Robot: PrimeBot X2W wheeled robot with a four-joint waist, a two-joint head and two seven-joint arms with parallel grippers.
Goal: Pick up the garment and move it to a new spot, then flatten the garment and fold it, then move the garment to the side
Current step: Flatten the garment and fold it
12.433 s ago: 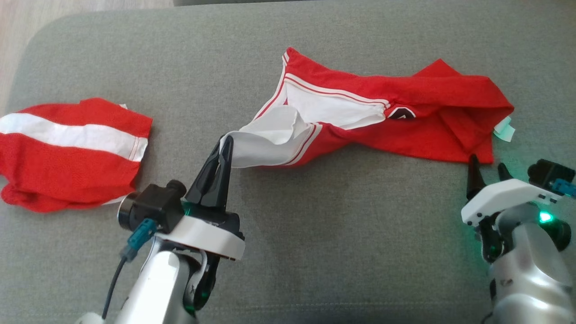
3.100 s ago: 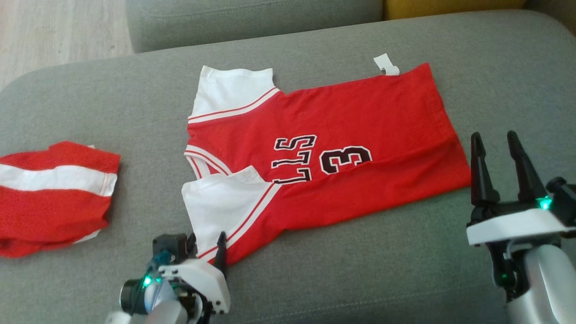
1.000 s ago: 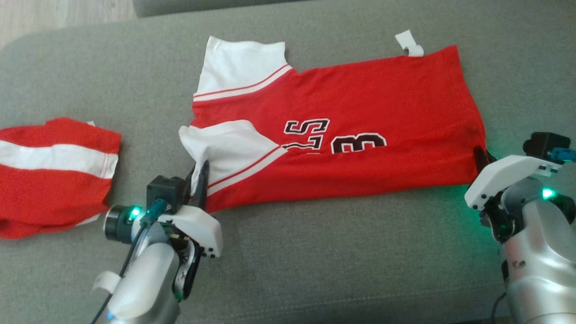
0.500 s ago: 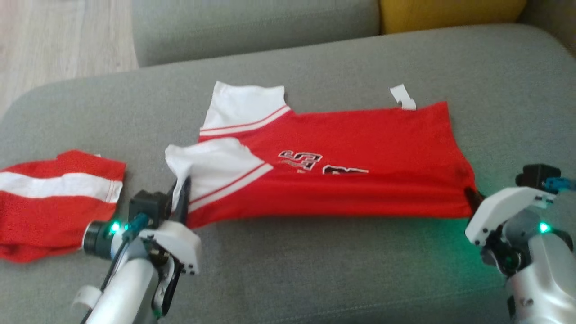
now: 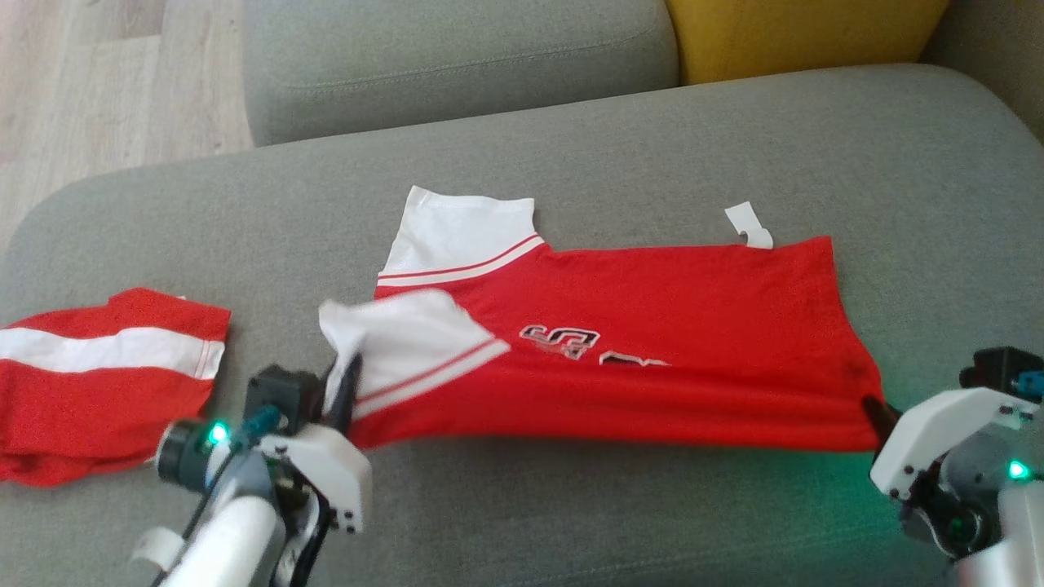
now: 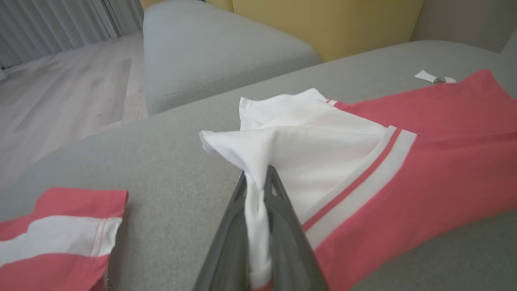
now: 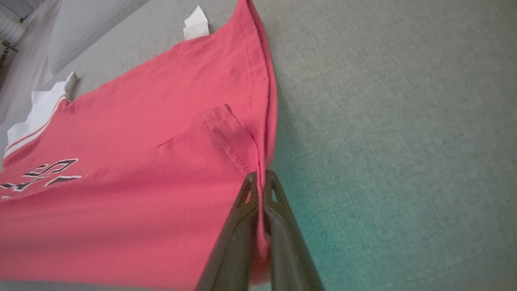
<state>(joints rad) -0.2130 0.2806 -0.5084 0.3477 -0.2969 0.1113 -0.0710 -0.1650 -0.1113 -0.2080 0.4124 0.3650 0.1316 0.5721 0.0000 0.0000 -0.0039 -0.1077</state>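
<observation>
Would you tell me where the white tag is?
In the head view, the white tag lies on the sofa at the far right corner of the jersey.

garment (image 5: 652, 359) — red-white jersey | near edge lifted | on couch (image 5: 734, 139)

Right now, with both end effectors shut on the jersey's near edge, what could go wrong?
1. The left end effector pinches only a bunched bit of the white sleeve of the jersey; it may slip out or fold crooked.
2. The right end effector holds just the hem corner, a thin grip that could slip.
</observation>
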